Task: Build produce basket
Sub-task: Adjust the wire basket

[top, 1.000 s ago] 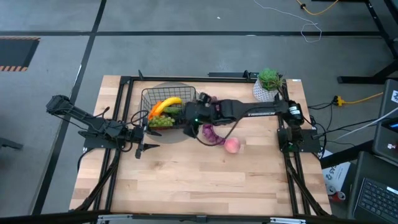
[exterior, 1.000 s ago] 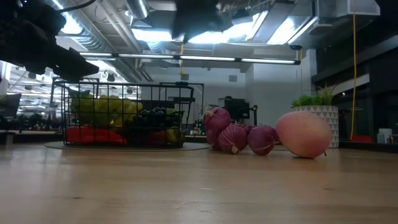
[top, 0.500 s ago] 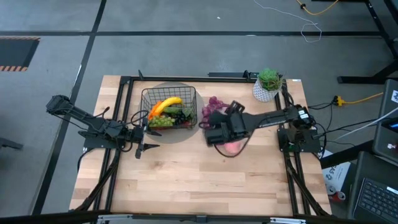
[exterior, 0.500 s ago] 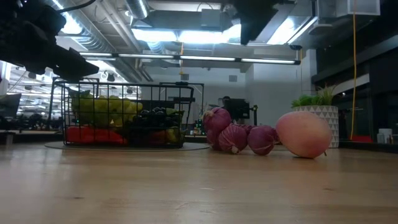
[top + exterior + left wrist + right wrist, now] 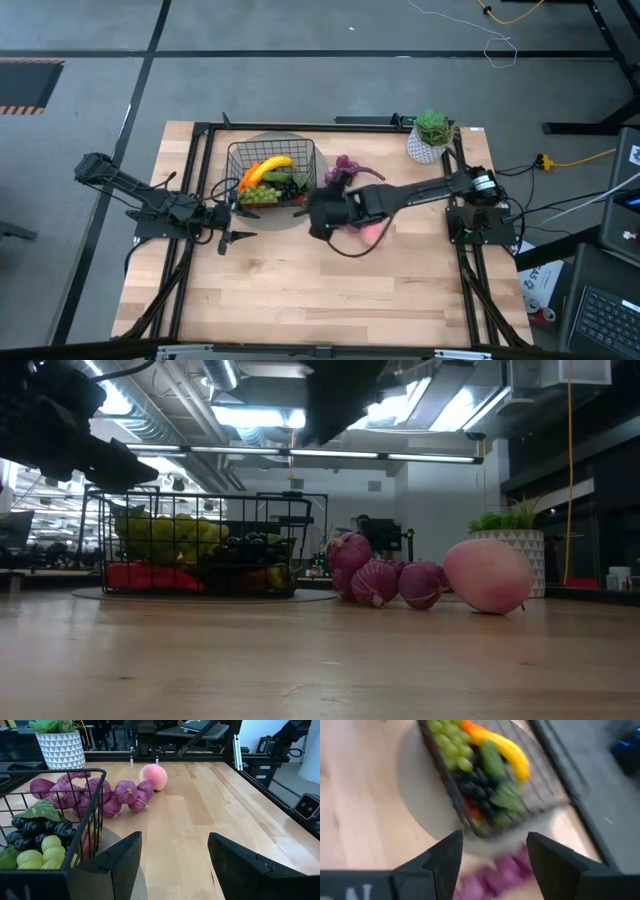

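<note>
Partly hidden: peach [image 5: 375, 232] under right gripper [image 5: 322, 214] | both jaws open, empty | left gripper [image 5: 232, 238] beside basket [image 5: 312, 160]

A light wooden table [image 5: 300, 290] edged by a black metal frame stands on a grey floor. At its far right corner sits a white patterned pot with a green plant [image 5: 430, 135]. A round grey mat [image 5: 285, 218] lies on the far left part. Yellow cable [image 5: 575, 158] runs across the floor at right.
</note>
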